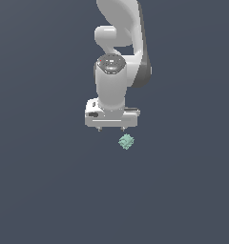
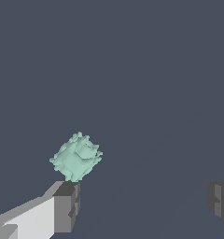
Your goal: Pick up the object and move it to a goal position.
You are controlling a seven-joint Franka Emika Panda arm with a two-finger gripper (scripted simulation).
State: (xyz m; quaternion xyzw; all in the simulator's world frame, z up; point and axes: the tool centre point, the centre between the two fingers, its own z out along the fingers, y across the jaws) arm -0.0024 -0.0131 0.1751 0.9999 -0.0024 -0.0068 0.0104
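Note:
The object (image 1: 126, 141) is a tiny pale mint-green lumpy thing with jagged edges, lying on the dark grey floor. My white gripper (image 1: 111, 128) hangs just behind it, a little toward the exterior view's left, with its two short fingertips spread apart and nothing between them. In the wrist view the object (image 2: 76, 157) lies just beyond one dark fingertip (image 2: 67, 205), outside the gap between the fingers. The other fingertip (image 2: 221, 201) is at the frame's edge. The gripper (image 2: 144, 204) is open and empty.
The plain dark grey floor (image 1: 49, 190) fills both views. The white arm (image 1: 117, 47) rises behind the gripper toward the top of the exterior view. No goal marker shows.

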